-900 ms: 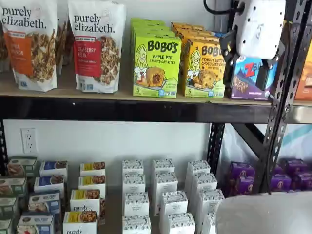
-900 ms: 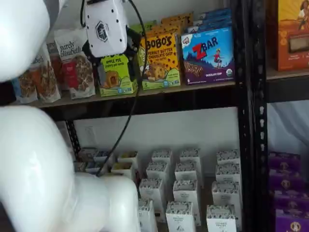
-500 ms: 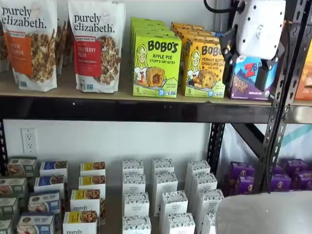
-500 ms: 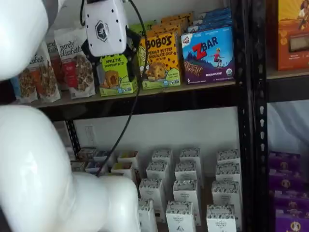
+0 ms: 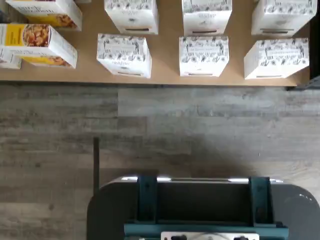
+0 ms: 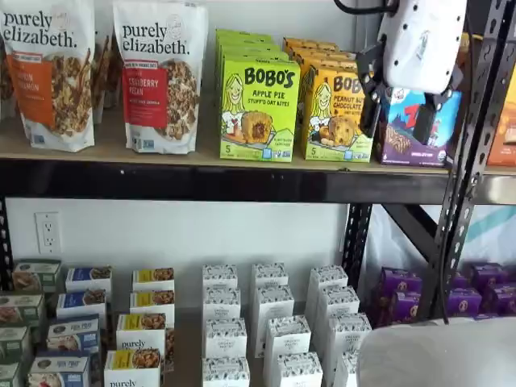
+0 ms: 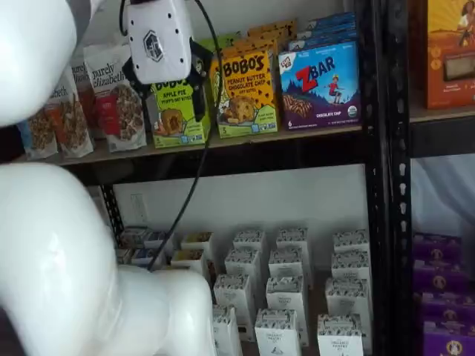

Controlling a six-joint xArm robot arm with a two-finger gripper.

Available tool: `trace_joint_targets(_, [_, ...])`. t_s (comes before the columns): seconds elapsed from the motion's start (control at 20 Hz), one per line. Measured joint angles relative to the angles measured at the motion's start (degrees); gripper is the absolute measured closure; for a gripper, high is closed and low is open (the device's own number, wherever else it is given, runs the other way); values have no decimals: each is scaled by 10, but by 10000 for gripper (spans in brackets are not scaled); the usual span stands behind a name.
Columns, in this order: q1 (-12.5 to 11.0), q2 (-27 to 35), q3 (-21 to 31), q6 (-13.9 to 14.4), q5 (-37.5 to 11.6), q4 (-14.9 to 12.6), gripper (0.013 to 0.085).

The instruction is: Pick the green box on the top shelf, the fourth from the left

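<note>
Green box (image 6: 260,109): upright on top shelf (image 6: 201,181), between granola pouch (image 6: 160,76) and yellow Bobo's box (image 6: 339,113); untouched, not yet picked. End effector (image 6: 399,113): fingers spread wide, empty, suspended before shelf, off to box's side. Remaining: alignment, approach, grasp, withdrawal.

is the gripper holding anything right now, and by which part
Nothing is held. The gripper hangs open in front of the top shelf, its fingers empty; the green box stands untouched.
</note>
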Motion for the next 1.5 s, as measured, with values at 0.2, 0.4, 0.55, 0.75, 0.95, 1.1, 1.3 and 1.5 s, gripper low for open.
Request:
trace_joint_targets(0.2, [26,4,-1,24,-20,-3,130])
trace_joint_targets(0.4, [46,9,-1,43,-47,-1,130])
trace_joint_targets(0.55, [64,21,-7,59,-64,-5,130])
trace_joint_targets(0.75, [85,39,-12,78,-86,-7,130])
trace_joint_targets(0.95, [115,58,-19,102,-113,-26,130])
trace_joint_targets(1.1, [141,74,-24,123,-139,-48,130])
trace_joint_targets(1.3, [164,99,-40,144,-163,-68,130])
trace_joint_targets(1.5, [184,114,-47,162,-190,-94,130])
